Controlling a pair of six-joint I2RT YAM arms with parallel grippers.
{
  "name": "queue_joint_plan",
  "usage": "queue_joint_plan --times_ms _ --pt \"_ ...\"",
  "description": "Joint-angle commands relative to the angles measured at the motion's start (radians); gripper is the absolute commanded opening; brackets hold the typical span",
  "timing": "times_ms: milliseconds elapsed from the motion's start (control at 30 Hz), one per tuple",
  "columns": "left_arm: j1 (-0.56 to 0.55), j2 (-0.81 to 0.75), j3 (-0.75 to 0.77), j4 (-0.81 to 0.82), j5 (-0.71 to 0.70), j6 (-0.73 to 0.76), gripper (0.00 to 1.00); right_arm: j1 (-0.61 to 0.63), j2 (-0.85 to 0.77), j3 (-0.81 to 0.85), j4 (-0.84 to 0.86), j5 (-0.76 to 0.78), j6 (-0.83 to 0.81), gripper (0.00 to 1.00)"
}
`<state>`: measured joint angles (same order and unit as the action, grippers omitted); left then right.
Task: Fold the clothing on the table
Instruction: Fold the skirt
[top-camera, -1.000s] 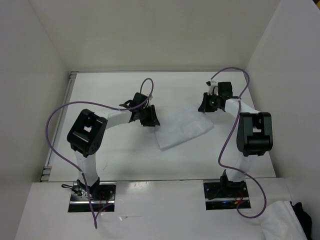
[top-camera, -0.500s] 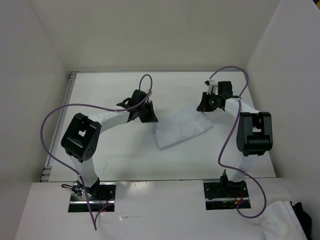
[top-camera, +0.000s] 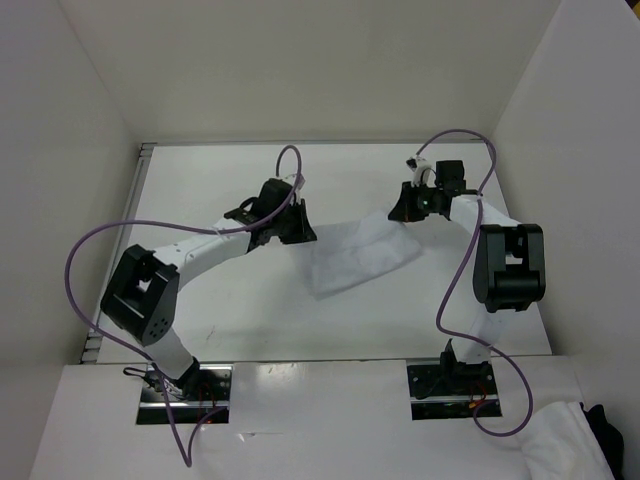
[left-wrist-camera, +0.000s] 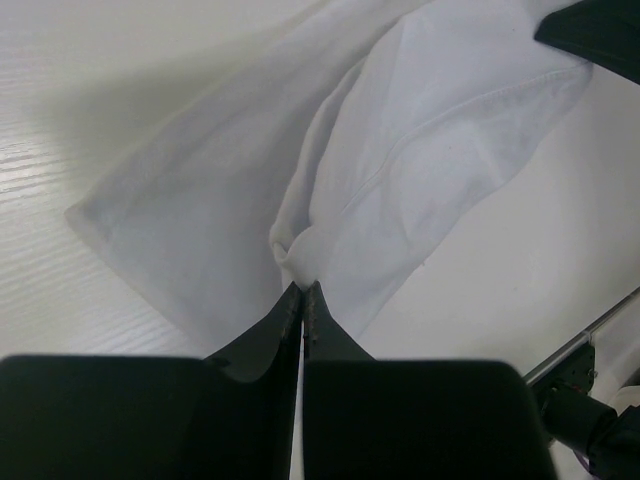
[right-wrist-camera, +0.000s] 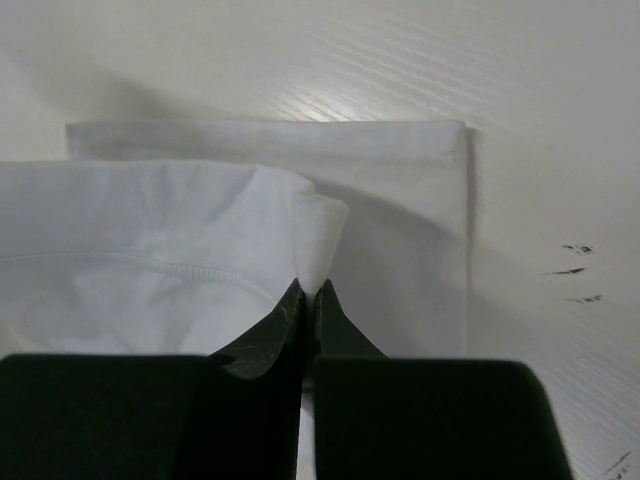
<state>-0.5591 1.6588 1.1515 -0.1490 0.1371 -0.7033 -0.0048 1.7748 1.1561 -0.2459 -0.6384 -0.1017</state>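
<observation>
Two tools (left-wrist-camera: 302, 290) (right-wrist-camera: 308, 287) closed, clothing (top-camera: 362, 255) pinched (seemingly lifted)

A: What's in view apart from the work itself?

B: Wall panels (top-camera: 80, 150), plain white and upright. One stands left, one at the back, one right, closing in the desk (top-camera: 230, 300) on three sides.

A: Anything loose?

B: A fabric mound (top-camera: 565, 440) at the lower right corner of the top view, white, bulky and wrinkled, cut off by the frame's edge.

A: Alone there?

B: No. A black object (top-camera: 605, 420) sits just beside it, on its right, also partly cut off. I cannot tell what it is.
</observation>
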Motion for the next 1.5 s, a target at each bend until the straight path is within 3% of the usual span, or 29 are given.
queue_joint_plan --times_ms 0,533,1467 --pt "-0.001 -0.065 -0.003 0.008 -0.040 0.031 0.00 -0.006 -0.047 0.053 0.062 -0.075 0.011 0.00" --pt "-0.001 -0.135 -0.003 -0.020 -0.119 0.041 0.00 -0.006 0.020 0.154 0.085 -0.080 0.043 0.00" --pt "-0.001 -0.106 -0.055 -0.029 -0.194 0.010 0.00 0.012 0.241 0.310 0.065 -0.078 0.053 0.00"
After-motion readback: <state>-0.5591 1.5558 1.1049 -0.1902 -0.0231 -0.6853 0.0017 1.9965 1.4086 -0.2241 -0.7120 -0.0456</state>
